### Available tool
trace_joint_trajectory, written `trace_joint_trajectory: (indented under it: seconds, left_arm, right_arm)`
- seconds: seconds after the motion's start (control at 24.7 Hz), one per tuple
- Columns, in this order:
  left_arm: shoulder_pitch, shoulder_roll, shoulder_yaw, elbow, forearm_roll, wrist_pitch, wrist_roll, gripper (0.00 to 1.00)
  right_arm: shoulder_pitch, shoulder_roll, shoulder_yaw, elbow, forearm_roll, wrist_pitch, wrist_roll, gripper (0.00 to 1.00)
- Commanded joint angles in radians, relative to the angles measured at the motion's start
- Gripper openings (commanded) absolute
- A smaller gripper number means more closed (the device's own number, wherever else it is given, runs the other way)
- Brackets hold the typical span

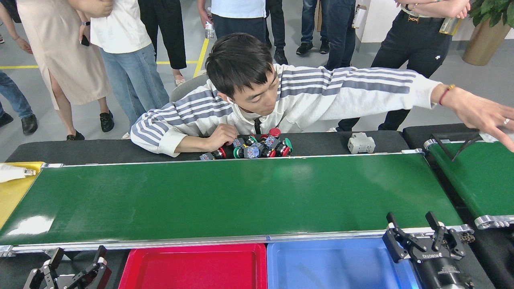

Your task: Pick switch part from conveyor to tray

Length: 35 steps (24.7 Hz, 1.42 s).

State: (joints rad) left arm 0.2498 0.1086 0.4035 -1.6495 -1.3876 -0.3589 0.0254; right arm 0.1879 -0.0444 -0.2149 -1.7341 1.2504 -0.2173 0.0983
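The conveyor (225,196) is a long glossy green belt with a silver frame, and nothing lies on it. Several switch parts (257,147) with red and green caps are piled on the black surface behind it, next to a person's hand (223,136). A red tray (192,267) and a blue tray (337,263) stand in front of the belt, both bare. My left gripper (78,255) is open at the bottom left, below the belt's near edge. My right gripper (413,226) is open at the bottom right, over the belt's near frame beside the blue tray.
A person in a striped shirt leans over the far side and stretches an arm (478,110) right over a second green belt (478,176) with a black guide bar. A grey part (361,143) sits behind the conveyor. A yellow surface (14,188) lies at left. Onlookers stand behind.
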Motion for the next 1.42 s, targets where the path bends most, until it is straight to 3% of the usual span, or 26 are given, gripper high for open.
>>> trace_joint_trajectory:
  seconds: [0.0, 0.28, 1.38]
  left_arm:
    - [-0.007, 0.010, 0.005, -0.006, -0.001, -0.002, 0.008, 1.00]
    - [-0.014, 0.011, -0.002, -0.004, 0.001, -0.003, 0.008, 1.00]
    - [-0.055, 0.031, -0.011, 0.000, 0.001, -0.009, 0.010, 1.00]
  right_arm:
    - [-0.002, 0.001, -0.009, -0.018, -0.005, 0.003, 0.009, 1.00]
    - [0.053, 0.005, -0.006, -0.019, -0.005, 0.000, -0.031, 1.00]
    - [0.031, -0.022, -0.029, 0.002, -0.005, 0.035, -0.029, 1.00]
